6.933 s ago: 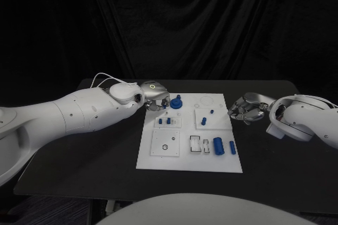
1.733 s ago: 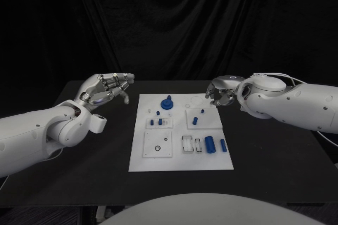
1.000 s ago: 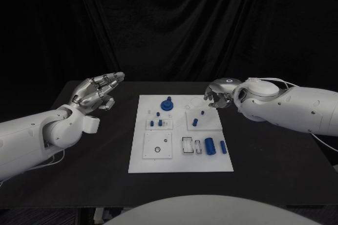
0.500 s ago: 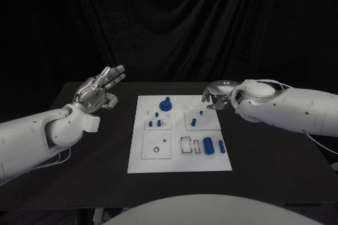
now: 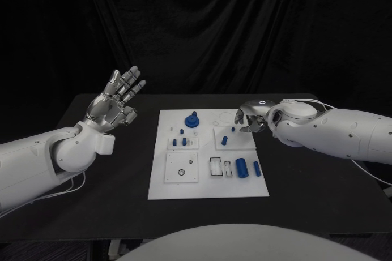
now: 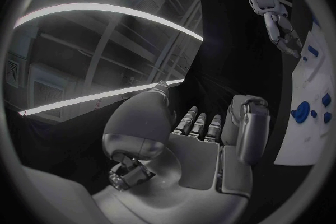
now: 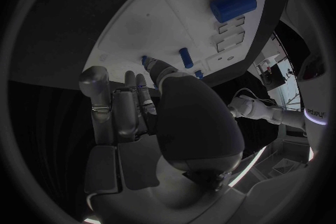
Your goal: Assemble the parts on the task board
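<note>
The white task board point(image 5: 204, 187) lies mid-table with blue parts on it. A blue knob point(image 5: 192, 121) stands at its far end, and two short pegs point(image 5: 179, 141) stand in a tile below it. A thick cylinder point(image 5: 242, 167) and a slim one point(image 5: 257, 168) lie near the right edge. My right hand point(image 5: 250, 120) hovers over the board's far right corner with its fingers curled. Its fingertips point(image 7: 143, 75) are right at a small blue peg point(image 5: 238, 128), and contact is unclear. My left hand point(image 5: 115, 99) is raised left of the board, holding nothing, fingers spread upward.
Another blue peg point(image 5: 225, 140) stands in the tile beside my right hand. White rectangular frames point(image 5: 216, 167) and a small ring point(image 5: 181, 171) lie on the board's near half. Bare black table point(image 5: 327, 187) surrounds the board up to its edges.
My left hand has risen higher and its fingers have straightened and spread. My right hand has edged lower, closer to the small peg at the board's far right corner.
</note>
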`<act>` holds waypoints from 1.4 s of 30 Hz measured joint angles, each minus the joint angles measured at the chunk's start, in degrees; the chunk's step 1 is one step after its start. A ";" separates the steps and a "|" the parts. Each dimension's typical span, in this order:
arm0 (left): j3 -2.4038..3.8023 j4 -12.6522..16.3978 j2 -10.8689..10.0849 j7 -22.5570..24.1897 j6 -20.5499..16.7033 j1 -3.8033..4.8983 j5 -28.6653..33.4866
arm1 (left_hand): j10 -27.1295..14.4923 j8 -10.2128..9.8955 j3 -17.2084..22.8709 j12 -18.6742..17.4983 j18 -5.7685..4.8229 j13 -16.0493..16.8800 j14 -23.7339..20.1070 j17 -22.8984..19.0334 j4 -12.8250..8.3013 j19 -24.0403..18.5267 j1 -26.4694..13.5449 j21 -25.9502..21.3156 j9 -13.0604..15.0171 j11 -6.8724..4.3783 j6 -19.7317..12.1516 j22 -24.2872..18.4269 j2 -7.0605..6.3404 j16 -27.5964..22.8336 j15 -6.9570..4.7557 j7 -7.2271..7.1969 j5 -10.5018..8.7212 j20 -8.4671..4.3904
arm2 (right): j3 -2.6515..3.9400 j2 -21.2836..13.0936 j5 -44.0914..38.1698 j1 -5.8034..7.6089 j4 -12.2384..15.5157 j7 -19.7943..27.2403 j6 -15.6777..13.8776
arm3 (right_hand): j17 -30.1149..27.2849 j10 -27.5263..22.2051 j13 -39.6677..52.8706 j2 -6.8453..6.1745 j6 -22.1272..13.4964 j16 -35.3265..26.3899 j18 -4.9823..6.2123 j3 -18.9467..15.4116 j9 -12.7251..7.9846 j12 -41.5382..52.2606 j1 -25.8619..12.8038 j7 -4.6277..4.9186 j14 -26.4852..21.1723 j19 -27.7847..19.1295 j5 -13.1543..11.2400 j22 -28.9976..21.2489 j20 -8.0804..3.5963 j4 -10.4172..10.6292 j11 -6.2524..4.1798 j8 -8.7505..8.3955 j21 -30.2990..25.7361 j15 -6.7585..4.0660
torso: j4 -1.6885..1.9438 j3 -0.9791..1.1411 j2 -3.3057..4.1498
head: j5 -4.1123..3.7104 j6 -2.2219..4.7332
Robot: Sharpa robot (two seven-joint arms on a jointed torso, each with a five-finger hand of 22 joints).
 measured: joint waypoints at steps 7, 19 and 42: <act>0.00 0.57 -0.48 0.02 0.24 0.00 0.51 | -0.88 -0.45 -2.50 -0.65 0.00 -0.47 -0.24 -0.11 -1.57 -0.04 -0.69 0.00 -0.40 -5.54 -3.71 0.00 0.09 -0.22 -3.68 -6.93 -1.06 2.61 | 0.08 0.86 0.18 -0.68 -1.21 1.01 -0.81 | -1.05 0.88 -1.12 0.17 0.00 -0.68 0.00 0.00 -0.11 -0.89 0.17 0.00 -0.41 -0.41 0.00 0.00 0.00 0.00 0.02 -0.30 -1.02 0.01 | 0.10 -0.06 0.12 | -0.30 -0.01; -0.01 0.99 -0.68 0.04 0.70 -0.01 0.78 | -0.97 -0.44 -3.76 -0.65 0.01 -0.52 -0.15 -0.12 -2.84 -0.04 -0.45 0.00 -0.40 -2.51 -3.14 -0.01 1.25 -0.22 3.63 -6.38 0.68 2.73 | 0.17 2.53 0.42 -1.21 -3.09 2.24 -1.83 | -2.36 1.58 -3.18 0.30 -0.28 -1.60 0.00 0.00 -0.17 -2.80 0.76 0.53 -0.83 -1.01 1.17 -0.01 -0.20 0.00 0.13 -0.79 -2.42 0.01 | 0.27 -0.02 0.28 | -0.52 -0.01; -0.01 1.15 -0.82 0.06 1.54 -0.01 0.90 | -0.94 -0.44 -4.30 -0.65 0.01 -0.49 -0.16 -0.08 -4.98 -0.04 1.00 0.00 -0.34 3.10 -2.72 -0.01 2.71 -0.22 5.27 -3.36 4.27 3.41 | 0.26 4.97 1.02 -2.31 -6.68 3.19 -1.47 | -3.07 4.91 -6.58 0.87 3.28 -1.94 0.00 1.12 1.19 -5.32 1.94 0.82 -0.99 -1.02 5.06 -0.01 -0.21 -1.12 -0.12 0.65 -2.43 -0.16 | 0.30 -0.14 0.18 | -0.38 -0.01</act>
